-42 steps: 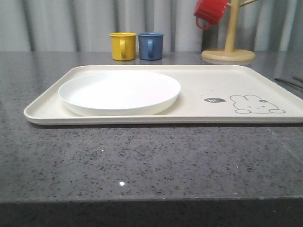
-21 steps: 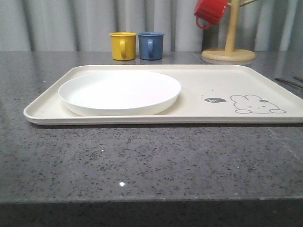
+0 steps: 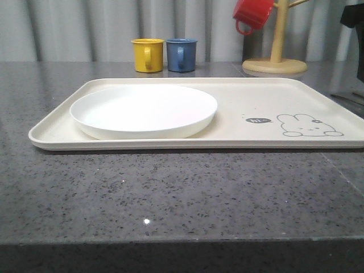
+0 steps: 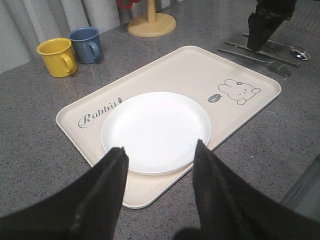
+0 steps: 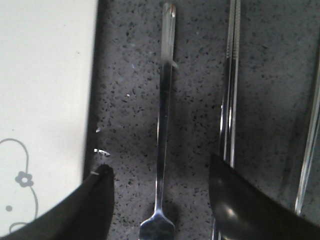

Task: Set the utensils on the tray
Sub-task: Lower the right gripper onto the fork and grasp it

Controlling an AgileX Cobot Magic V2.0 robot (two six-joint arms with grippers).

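Grey speckled countertop [image 3: 182, 193]. Cream tray [image 3: 250, 96] is lying flat on it, long side facing the robot, rabbit drawing [image 3: 310, 126] toward the right end. A round white plate [image 3: 143, 111] is sitting on the left half of the tray.

Utensils are all lying on the counter just off the tray's right edge, none on it. From the left wrist camera: fork [image 4: 260, 59] nearest the tray [image 4: 175, 70], then the chopsticks [image 4: 265, 51], then the spoon [image 4: 285, 46] farthest out — all roughly parallel to each other.

Right gripper [image 5: 160, 187] is hanging over the fork [image 5: 162, 125], jaws released and spread wide, one finger on the tray side of the handle and the other over the chopsticks [image 5: 230, 90]. Fork handle is running straight between the two fingers; whether either finger is touching the counter cannot be told. Spoon handle [image 5: 311, 130] is just showing at the far side. In the left wrist view the right arm is a dark shape standing above the cutlery.

Left gripper [image 4: 160, 160] is hovering above the near side of the tray, jaws parted, holding nothing — plate [image 4: 156, 131] framed between the fingers.

Behind the tray: yellow mug [image 3: 148, 55] and blue mug [image 3: 181, 54] standing side by side, nearly touching. Wooden mug tree [image 3: 275, 54] farther right, a red mug [image 3: 253, 14] hanging on it.
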